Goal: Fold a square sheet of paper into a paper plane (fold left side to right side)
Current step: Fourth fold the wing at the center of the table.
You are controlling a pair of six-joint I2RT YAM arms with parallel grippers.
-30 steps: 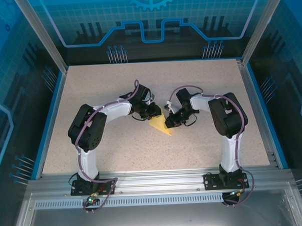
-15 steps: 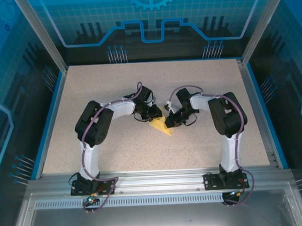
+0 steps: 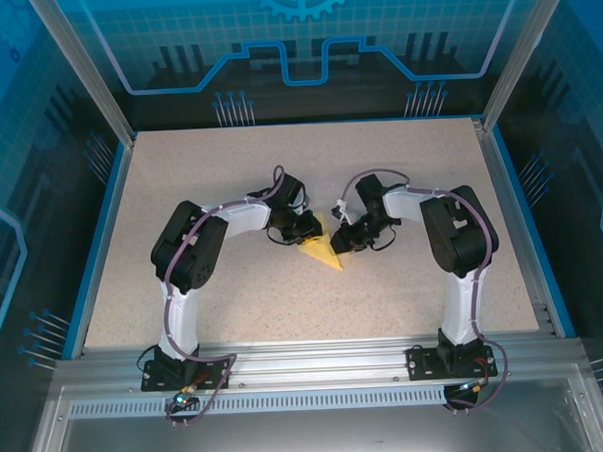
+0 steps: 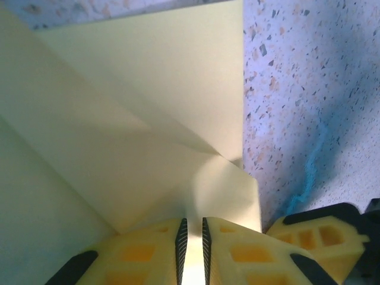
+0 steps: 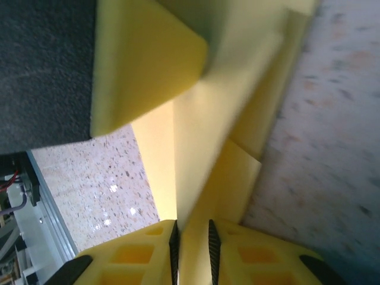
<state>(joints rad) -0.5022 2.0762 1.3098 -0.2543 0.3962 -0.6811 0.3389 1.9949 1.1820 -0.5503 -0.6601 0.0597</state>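
Observation:
The square sheet of paper (image 3: 321, 253) lies mid-table as a yellow creased wedge with its tip toward the near edge. My left gripper (image 3: 308, 229) is at the wedge's far left edge. In the left wrist view the folded paper (image 4: 136, 119) runs between its narrow jaws, but the left gripper (image 4: 192, 237) is not shut on it. My right gripper (image 3: 338, 242) is at the wedge's right edge. In the right wrist view a raised fold of paper (image 5: 219, 130) passes between the parted jaws of the right gripper (image 5: 193, 243), resting against one pad only.
The speckled table (image 3: 229, 179) has a blue rim (image 3: 100, 245) and glass walls round it. The two grippers sit almost nose to nose over the paper. A yellow finger of the left gripper (image 5: 142, 65) looms close in the right wrist view.
The left arm's elbow has swung right and its gripper has stayed on the paper. The right gripper has drawn slightly back and up from the wedge.

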